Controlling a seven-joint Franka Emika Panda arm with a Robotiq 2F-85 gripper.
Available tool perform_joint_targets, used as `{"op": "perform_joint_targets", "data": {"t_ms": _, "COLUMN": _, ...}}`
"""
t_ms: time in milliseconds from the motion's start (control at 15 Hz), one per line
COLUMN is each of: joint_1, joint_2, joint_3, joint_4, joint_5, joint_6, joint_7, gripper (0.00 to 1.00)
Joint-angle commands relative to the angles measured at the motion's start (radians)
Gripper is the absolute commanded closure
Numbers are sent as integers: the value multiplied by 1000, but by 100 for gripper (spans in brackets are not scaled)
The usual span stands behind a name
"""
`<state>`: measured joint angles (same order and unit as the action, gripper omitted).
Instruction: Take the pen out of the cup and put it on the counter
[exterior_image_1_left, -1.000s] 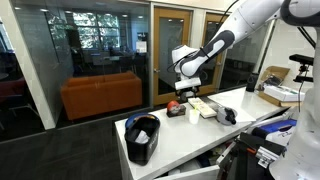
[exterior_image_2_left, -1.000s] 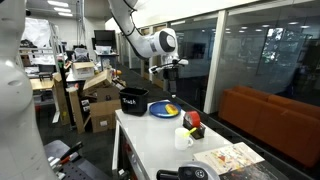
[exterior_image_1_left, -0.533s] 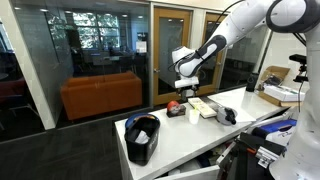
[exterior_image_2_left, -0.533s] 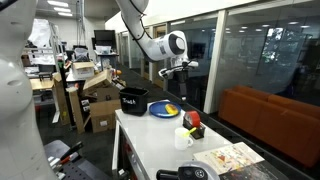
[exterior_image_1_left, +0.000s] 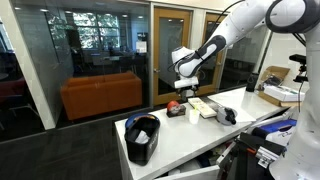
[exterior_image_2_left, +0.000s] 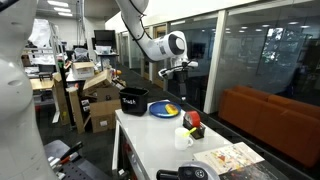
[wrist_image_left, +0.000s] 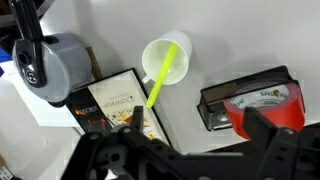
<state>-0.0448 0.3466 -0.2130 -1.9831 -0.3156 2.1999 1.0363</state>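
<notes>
Pen (wrist_image_left: 156, 88) leaning in cup (wrist_image_left: 172, 52) at frame centre, on white counter (wrist_image_left: 240, 35), gripper (wrist_image_left: 187, 130) fingers spread, empty, along bottom edge.

**Cup** (wrist_image_left: 167, 60): a small, pale, round cup, seen from above in the wrist view. It is stood upright on the counter (wrist_image_left: 230, 35), mouth open.

**Pen** (wrist_image_left: 157, 86): a thin yellow-green stick. One end is lodged inside the cup, and the shaft is leaned over the rim and projected outward at a slant.

**Counter**: a flat white top, shown long and straight-edged in both exterior views (exterior_image_1_left: 188, 130) (exterior_image_2_left: 145, 150). In an exterior view the cup (exterior_image_2_left: 183, 138) is seen small and low; the pen is small but can be made out there.
</notes>
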Motion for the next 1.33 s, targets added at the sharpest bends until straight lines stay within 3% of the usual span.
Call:
{"op": "perform_joint_targets", "data": {"t_ms": 0, "joint_1": 10, "joint_2": 27, "joint_3": -6, "joint_4": 4, "joint_5": 4, "joint_6": 17, "joint_7": 45, "gripper": 0}}
{"op": "perform_joint_targets", "data": {"t_ms": 733, "joint_1": 34, "joint_2": 135, "joint_3": -50, "joint_4": -21, "joint_5": -14, "joint_6": 121, "joint_7": 321, "gripper": 0}}
{"op": "perform_joint_targets", "data": {"t_ms": 1267, "joint_1": 43, "joint_2": 168, "joint_3": -117, "joint_4": -18, "joint_5": -77, "joint_6": 167, "joint_7": 417, "gripper": 0}}
